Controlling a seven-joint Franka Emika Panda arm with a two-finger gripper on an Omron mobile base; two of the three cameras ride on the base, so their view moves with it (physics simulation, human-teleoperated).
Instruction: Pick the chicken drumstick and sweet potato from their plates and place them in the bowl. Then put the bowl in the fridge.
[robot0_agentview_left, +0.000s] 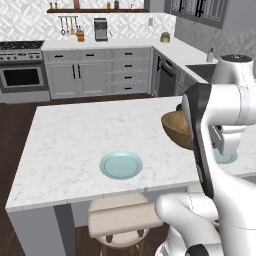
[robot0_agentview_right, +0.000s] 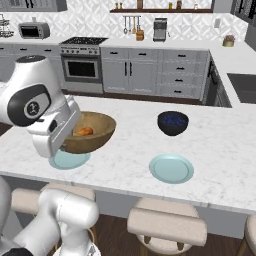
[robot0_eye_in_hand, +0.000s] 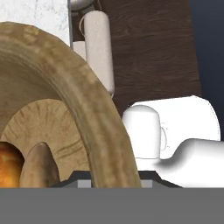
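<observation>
The wooden bowl (robot0_agentview_right: 87, 132) is raised off the island counter (robot0_agentview_right: 220, 150), above the left light-blue plate (robot0_agentview_right: 67, 160). In the hand view the bowl's thick rim (robot0_eye_in_hand: 100, 131) runs down between the two dark fingertips at the bottom edge; the gripper (robot0_eye_in_hand: 114, 177) appears closed on the rim. The sweet potato (robot0_eye_in_hand: 39, 168) and the chicken drumstick (robot0_eye_in_hand: 8, 168) lie inside the bowl, left of the fingers. The second plate (robot0_agentview_right: 171, 167) sits near the dark bowl (robot0_agentview_right: 173, 122).

The white marble island countertop (robot0_agentview_right: 215, 150) carries two flat round light-blue plates (robot0_agentview_right: 171, 167) (robot0_agentview_right: 67, 160). A small dark blue-black bowl (robot0_agentview_right: 173, 122) also rests on it.
</observation>
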